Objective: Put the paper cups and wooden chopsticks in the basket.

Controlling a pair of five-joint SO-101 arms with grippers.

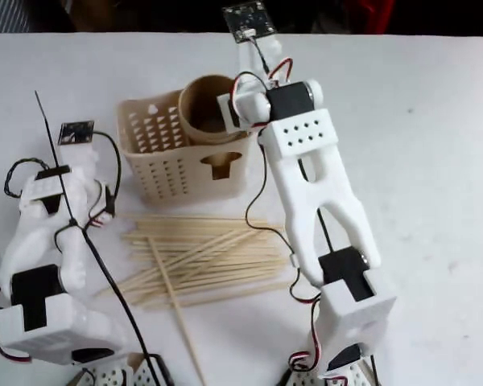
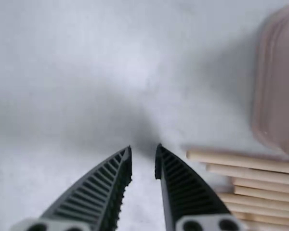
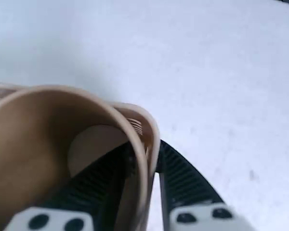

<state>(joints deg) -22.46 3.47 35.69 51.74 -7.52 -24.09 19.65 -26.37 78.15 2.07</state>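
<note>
White tabletop (image 1: 419, 121), two arms, and the action's at the basket (image 1: 173, 173): right gripper (image 3: 144, 155) has the paper cup (image 1: 203, 103) by the rim, one finger inside, one outside, wall pinched betw. them. Cup's tilted at the basket's far corner; resting in or hanging over, can't tell. It looks light & thin, walls prob. give easily, so a gentle rim pinch seems right, since a harder squeeze would likely crease it. Wooden chopsticks (image 1: 201, 256) lie in a loose flat pile on the table just in front of the basket. Stiff, light, smooth, prob. roll & slip, so best taken across the middle, a few at a time. Left gripper (image 2: 143, 159) sits low over bare table beside the stick ends, jaws a narrow gap apart, nothing betw. them.
</note>
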